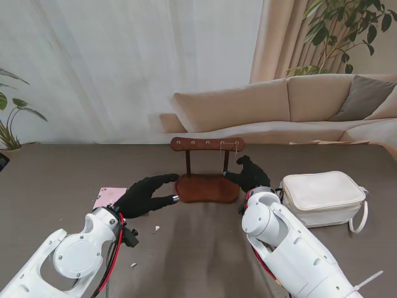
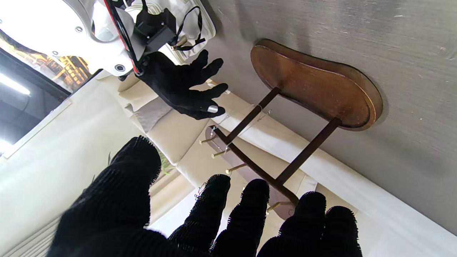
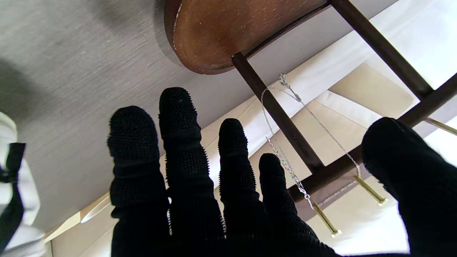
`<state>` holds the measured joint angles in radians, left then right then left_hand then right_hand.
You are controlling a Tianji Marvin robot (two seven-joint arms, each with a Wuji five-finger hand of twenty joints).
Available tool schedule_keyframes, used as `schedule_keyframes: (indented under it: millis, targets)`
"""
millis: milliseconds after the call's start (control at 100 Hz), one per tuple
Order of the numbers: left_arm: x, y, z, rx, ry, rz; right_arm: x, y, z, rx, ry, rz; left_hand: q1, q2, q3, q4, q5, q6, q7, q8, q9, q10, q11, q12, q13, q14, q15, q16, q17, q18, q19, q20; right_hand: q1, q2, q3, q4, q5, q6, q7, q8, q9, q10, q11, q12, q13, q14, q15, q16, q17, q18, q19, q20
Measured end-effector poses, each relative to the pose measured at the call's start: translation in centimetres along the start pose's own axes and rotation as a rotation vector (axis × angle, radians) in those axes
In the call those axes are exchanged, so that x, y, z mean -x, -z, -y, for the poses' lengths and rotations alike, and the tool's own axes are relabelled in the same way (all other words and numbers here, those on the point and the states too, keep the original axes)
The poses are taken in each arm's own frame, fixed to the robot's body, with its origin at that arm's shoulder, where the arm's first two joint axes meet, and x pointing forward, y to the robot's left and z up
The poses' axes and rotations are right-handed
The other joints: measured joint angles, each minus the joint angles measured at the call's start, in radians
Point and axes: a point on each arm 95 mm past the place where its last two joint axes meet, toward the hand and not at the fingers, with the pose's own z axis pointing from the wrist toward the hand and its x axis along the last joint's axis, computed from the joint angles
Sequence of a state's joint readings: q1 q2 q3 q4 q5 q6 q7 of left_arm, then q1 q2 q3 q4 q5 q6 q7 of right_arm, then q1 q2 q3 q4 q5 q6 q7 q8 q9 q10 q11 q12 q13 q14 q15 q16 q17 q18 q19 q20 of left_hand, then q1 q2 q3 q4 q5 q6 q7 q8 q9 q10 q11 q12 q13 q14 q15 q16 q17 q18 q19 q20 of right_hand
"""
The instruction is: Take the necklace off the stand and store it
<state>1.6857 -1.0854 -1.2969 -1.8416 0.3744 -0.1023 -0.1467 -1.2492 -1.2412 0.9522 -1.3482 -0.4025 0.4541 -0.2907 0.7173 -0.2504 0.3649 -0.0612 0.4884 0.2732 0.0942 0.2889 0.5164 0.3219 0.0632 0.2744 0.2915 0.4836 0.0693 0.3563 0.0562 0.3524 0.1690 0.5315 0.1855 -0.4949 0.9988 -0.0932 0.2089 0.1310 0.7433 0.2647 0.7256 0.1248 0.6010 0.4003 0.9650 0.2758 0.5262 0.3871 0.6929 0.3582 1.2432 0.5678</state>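
While the necklace (image 3: 285, 157) hangs on the stand (image 1: 206, 186), both hands' fingers are spread, holding nothing; left hand (image 1: 144, 195), right hand (image 1: 249, 174).

— What lies beyond the grey table (image 1: 56, 174)?
— A beige sofa (image 1: 279, 105) with a grey cushion (image 1: 366, 97), sheer white curtains (image 1: 124, 62), and leafy plants (image 1: 347, 31) in daylight.

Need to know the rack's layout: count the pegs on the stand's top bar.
5 pegs, spaced in a row along the stand's top bar; the necklace hangs on the two at the right end.
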Motion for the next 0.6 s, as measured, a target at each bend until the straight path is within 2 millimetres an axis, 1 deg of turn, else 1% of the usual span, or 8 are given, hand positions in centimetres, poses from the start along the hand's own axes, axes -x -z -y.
schedule_keyframes:
  millis: [160, 290, 320, 350, 450, 490, 600]
  targets:
    - [0.0, -0.1, -0.1, 0.005, 0.004, 0.001, -0.2, -1.0, 0.4, -0.006, -0.023, 0.037, 0.000, 0.000, 0.000, 0.000, 0.011, 0.000, 0.004, 0.000, 0.000, 0.000, 0.000, 0.001, 0.000, 0.000, 0.000, 0.000, 0.000, 0.000, 0.000, 0.000, 0.000, 0.000, 0.000, 0.000, -0.011, 0.000, 0.009, 0.000, -0.001, 0.000, 0.002, -0.006, 0.000, 0.003, 0.006, 0.000, 0.000, 0.004, 0.000, 0.000]
    - [0.0, -0.1, -0.1, 0.009, 0.007, 0.004, -0.4, -1.6, 0.4, 0.003, -0.063, 0.067, 0.000, 0.000, 0.000, 0.000, 0.011, 0.000, 0.004, 0.000, 0.000, 0.000, 0.000, 0.001, 0.000, 0.000, 0.000, 0.000, 0.000, 0.000, 0.000, 0.000, 0.000, 0.000, 0.000, 0.000, -0.011, 0.000, 0.020, -0.003, 0.002, 0.000, 0.027, -0.006, 0.012, 0.003, 0.020, 0.000, 0.000, 0.004, 0.020, 0.000]
    - [0.0, -0.1, -0.1, 0.010, 0.008, 0.004, -0.4, -1.7, 0.5, 0.006, -0.071, 0.071, 0.000, 0.000, 0.000, 0.000, 0.011, 0.000, 0.004, 0.000, 0.001, 0.000, 0.000, 0.001, 0.000, 0.000, 0.000, 0.000, 0.000, 0.000, 0.000, 0.000, 0.000, 0.001, 0.026, 0.000, -0.011, 0.000, 0.021, -0.006, 0.002, 0.000, 0.028, -0.006, 0.012, 0.003, 0.020, 0.000, 0.000, 0.004, 0.023, 0.000]
    - [0.0, -0.2, -0.1, 0.011, 0.008, 0.004, -0.5, -1.8, 0.5, 0.009, -0.071, 0.074, 0.000, 0.000, 0.000, 0.000, 0.011, 0.000, 0.004, 0.000, 0.001, 0.000, 0.000, 0.001, 0.000, 0.000, 0.000, 0.000, 0.000, 0.000, 0.000, 0.000, 0.000, 0.001, 0.020, 0.000, -0.011, -0.002, 0.022, -0.009, 0.002, 0.000, 0.028, -0.007, 0.012, 0.003, 0.020, 0.000, 0.000, 0.004, 0.024, 0.000]
    - [0.0, -0.2, -0.1, 0.014, 0.009, 0.004, -0.6, -2.2, 0.5, 0.014, -0.067, 0.079, 0.000, 0.000, 0.000, 0.000, 0.012, 0.000, 0.004, 0.000, 0.001, 0.000, 0.000, 0.001, 0.000, 0.000, 0.000, 0.000, 0.000, 0.000, 0.000, 0.000, 0.000, 0.001, 0.022, 0.000, -0.010, -0.036, 0.031, -0.010, 0.009, 0.000, 0.028, -0.008, 0.026, 0.003, 0.023, 0.000, 0.000, 0.004, 0.035, 0.000]
    - [0.0, -0.2, -0.2, 0.016, 0.011, 0.004, -0.7, -2.3, 0.5, 0.021, -0.079, 0.084, 0.000, 0.000, 0.000, 0.000, 0.012, 0.000, 0.004, 0.000, 0.001, 0.000, 0.000, 0.001, 0.000, 0.000, 0.000, 0.000, 0.000, 0.000, 0.000, 0.000, 0.000, 0.001, 0.054, 0.000, -0.010, -0.049, 0.035, -0.010, 0.014, 0.000, 0.028, -0.009, 0.026, 0.003, 0.029, 0.000, 0.000, 0.004, 0.036, 0.000]
    - [0.0, -0.4, -0.2, 0.023, 0.015, 0.005, -0.9, -2.6, 0.6, 0.027, -0.097, 0.093, 0.000, 0.000, 0.000, 0.000, 0.014, 0.000, 0.004, 0.000, 0.001, 0.000, 0.000, 0.001, 0.000, 0.000, 0.000, 0.000, 0.000, 0.000, 0.000, 0.000, 0.000, 0.001, 0.051, 0.000, -0.008, -0.074, 0.035, -0.010, 0.014, 0.000, 0.028, -0.012, 0.044, 0.003, 0.033, 0.006, 0.000, 0.004, 0.045, 0.000]
